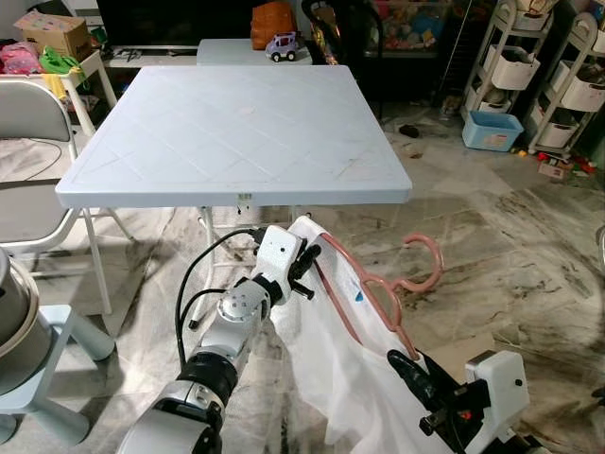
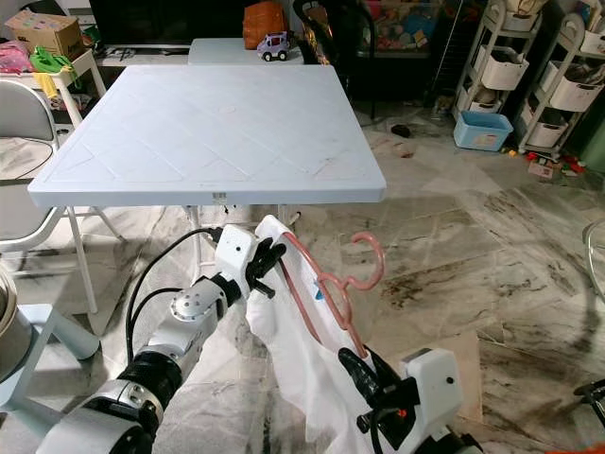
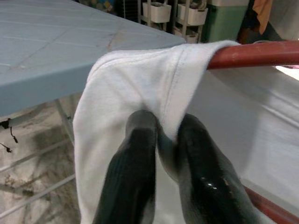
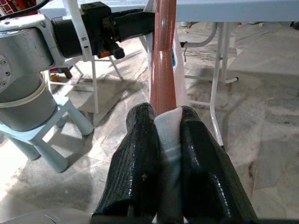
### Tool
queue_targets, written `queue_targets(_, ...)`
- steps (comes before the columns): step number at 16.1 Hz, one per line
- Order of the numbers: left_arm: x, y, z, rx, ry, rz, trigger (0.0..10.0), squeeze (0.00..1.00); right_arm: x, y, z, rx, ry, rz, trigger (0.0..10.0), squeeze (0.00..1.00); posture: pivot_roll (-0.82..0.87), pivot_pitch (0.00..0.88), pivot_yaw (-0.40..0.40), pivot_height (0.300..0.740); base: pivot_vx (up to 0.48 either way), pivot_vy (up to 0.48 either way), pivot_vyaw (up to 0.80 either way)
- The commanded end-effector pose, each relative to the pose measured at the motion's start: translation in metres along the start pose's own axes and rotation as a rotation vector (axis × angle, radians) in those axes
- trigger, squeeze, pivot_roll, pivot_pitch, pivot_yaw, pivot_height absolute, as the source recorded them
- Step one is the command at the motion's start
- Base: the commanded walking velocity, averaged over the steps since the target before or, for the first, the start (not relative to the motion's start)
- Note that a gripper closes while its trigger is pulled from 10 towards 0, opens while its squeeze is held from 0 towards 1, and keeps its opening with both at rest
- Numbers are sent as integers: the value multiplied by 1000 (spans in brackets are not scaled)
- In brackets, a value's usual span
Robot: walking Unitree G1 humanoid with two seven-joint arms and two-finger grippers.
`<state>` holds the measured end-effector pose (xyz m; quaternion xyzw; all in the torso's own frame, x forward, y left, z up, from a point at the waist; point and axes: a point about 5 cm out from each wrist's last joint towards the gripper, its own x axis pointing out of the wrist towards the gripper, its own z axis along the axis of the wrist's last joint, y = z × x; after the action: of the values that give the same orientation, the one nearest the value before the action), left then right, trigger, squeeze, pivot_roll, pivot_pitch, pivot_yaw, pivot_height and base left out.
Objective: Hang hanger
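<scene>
A pink hanger [image 1: 378, 288] with a white garment [image 1: 331, 378] draped over it hangs in the air in front of the light blue table [image 1: 236, 123], its hook pointing right. My left gripper [image 1: 307, 260] is shut on the garment's shoulder at the hanger's upper end; in the left wrist view the fingers [image 3: 140, 154] pinch the white cloth [image 3: 135, 79] beside the hanger bar [image 3: 252, 53]. My right gripper [image 1: 406, 364] is shut on the lower end, and in the right wrist view its gripper [image 4: 166, 112] clamps cloth and the pink bar [image 4: 163, 56].
A grey folding chair [image 1: 28, 123] and a blue stool [image 1: 57, 331] stand at the left. White shelf carts [image 1: 515, 57] and a blue bin [image 1: 492, 130] are at the far right. A toy car [image 1: 282, 45] sits behind the table. Marble floor lies open to the right.
</scene>
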<state>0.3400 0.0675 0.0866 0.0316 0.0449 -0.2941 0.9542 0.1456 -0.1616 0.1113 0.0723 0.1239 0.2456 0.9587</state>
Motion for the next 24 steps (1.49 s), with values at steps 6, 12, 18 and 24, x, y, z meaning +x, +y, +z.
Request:
queue_targets(6,3,9,7,28,-3,46,0,0,-1,7,10,-6,-50,41,10000,0,17,0,-32,740,0,0,0)
queue_targets(12,4,28,18,63,-23,150,0,0,-8,-10,-6,-103,56,-44,10000,0,20,0,-32,740,0,0,0)
queue_targets(18,7,30,26,66,-44,157,0,0,-12,-46,-19,-327,189,-265,10000,0,20,0,-30,740,0,0,0)
queue_targets(24,6,31,22,66,-25,161,0,0,-27,-38,-15,-294,164,-156,10000,0,18,0,-30,740,0,0,0)
